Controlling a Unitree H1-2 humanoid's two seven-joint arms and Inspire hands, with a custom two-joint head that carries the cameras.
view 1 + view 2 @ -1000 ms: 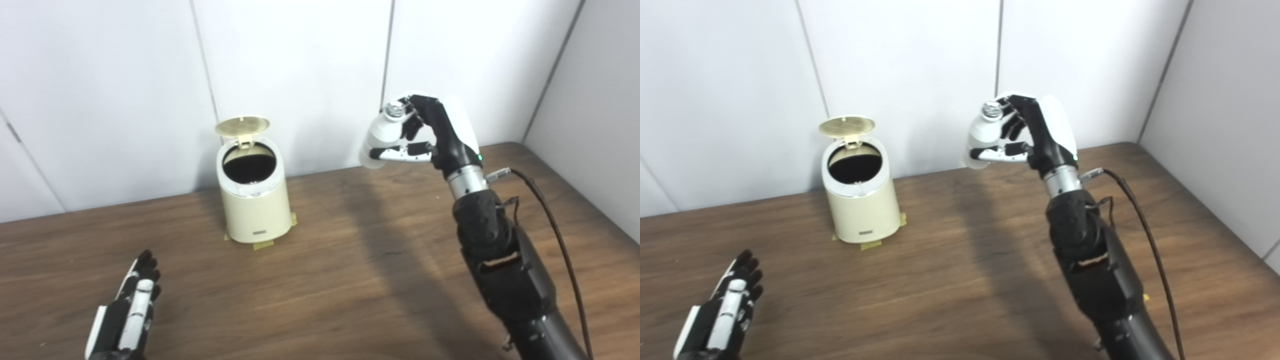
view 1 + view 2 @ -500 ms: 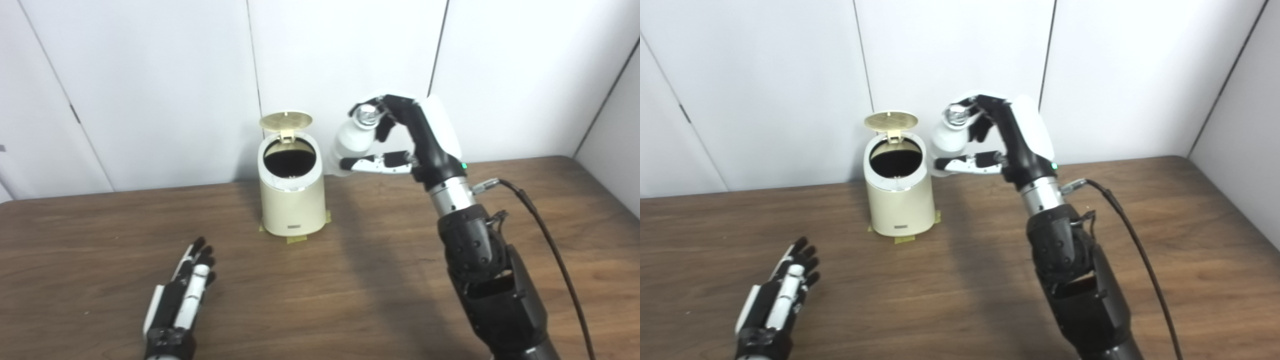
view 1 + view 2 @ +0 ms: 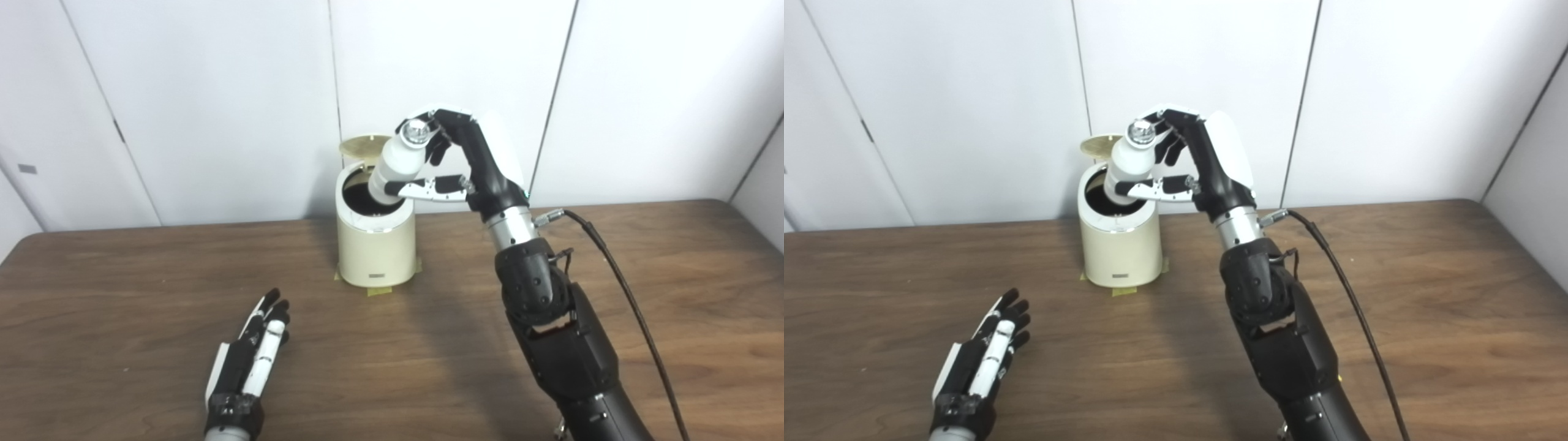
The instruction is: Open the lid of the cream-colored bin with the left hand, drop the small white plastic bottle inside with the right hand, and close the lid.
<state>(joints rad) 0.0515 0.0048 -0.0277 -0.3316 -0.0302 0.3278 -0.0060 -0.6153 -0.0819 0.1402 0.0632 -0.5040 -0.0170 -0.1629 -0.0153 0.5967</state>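
Now: bottle held over the open bin

We see our right hand (image 3: 456, 162) raised high at the far side of the table (image 3: 122, 294), its forearm rising steeply from the bottom right. Its fingers (image 3: 450, 122) curl over the top of the small white plastic bottle (image 3: 397, 165) and the thumb presses across the lower body, so the hand grips the bottle firmly. The bottle is tilted, silver cap (image 3: 416, 128) up and toward the hand, base down over the dark mouth of the cream-colored bin (image 3: 375, 245). We cannot tell whether the base touches the rim.

The bin's lid (image 3: 358, 144) stands open behind the bottle, partly hidden by it. Yellow tape (image 3: 380, 291) shows at the bin's foot.

Our left hand (image 3: 251, 361) lies low near the table's front, well apart from the bin, fingers straight and pointing away from us, holding nothing.
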